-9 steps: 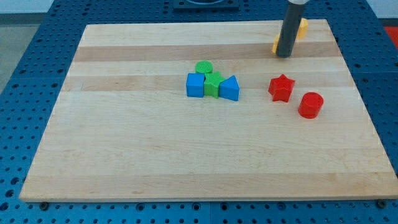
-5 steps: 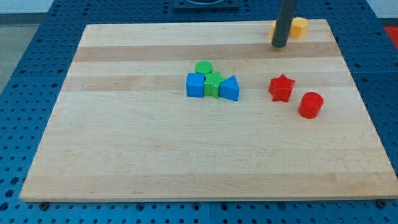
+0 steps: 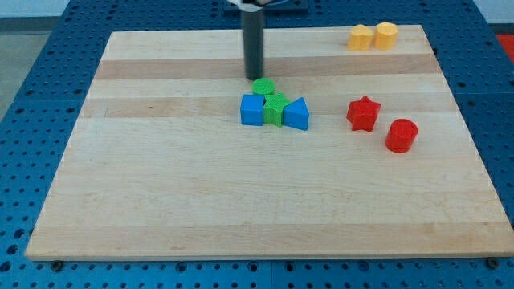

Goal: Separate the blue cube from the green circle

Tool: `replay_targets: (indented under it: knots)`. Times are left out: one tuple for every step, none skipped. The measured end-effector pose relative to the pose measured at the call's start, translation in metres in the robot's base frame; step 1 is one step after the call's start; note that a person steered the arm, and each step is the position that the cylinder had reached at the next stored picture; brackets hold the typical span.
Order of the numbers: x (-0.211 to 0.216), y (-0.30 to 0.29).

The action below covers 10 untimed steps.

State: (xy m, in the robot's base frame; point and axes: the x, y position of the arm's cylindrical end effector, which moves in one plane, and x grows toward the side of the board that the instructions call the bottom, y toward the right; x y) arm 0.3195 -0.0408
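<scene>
red star (image 3: pixel 363 113), red cylinder (image 3: pixel 401 136), two yellow blocks (image 3: pixel 373 37), blue triangular block (image 3: pixel 296 115), green block (image 3: pixel 275 108)

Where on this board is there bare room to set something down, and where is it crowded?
Free: the whole stretch below the blue cube, and the view's left. Also the strip between the blue triangular block and the red star. Crowded: the centre cluster, where my tip stands just above the green circle, beside a second green block.
</scene>
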Motion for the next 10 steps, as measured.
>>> replay_targets:
  knots:
    - [0.024,-0.034]
    - [0.059,-0.055]
    - [0.086,-0.057]
    - [0.101,-0.045]
    - [0.101,-0.022]
    - [0.096,-0.007]
    - [0.084,0.004]
    - [0.072,0.021]
    - [0.058,0.041]
    - [0.048,0.062]
